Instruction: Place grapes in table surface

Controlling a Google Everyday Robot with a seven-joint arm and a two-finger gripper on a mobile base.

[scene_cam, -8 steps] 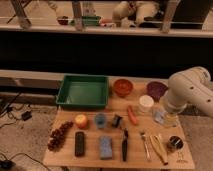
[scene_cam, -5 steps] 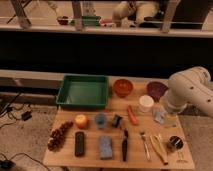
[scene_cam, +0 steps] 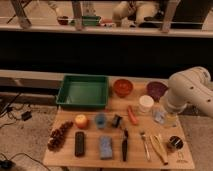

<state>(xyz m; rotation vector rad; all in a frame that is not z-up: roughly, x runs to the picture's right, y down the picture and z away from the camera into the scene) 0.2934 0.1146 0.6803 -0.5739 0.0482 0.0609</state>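
Gripper (scene_cam: 167, 113) low over the table (scene_cam: 92, 137) right side, under the bent white arm (scene_cam: 192, 90); grip state can't be told. Green tray (scene_cam: 83, 93) far-left, floor bare. Grapes (scene_cam: 59, 135) on table, near-left corner.

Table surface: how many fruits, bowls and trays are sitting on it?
Fruits: 3, the grapes, the orange fruit and the banana
Bowls: 2, the red-orange bowl and the purple bowl
Trays: 1, the green tray
Total: 6
The pincer hangs over the table surface's right side.
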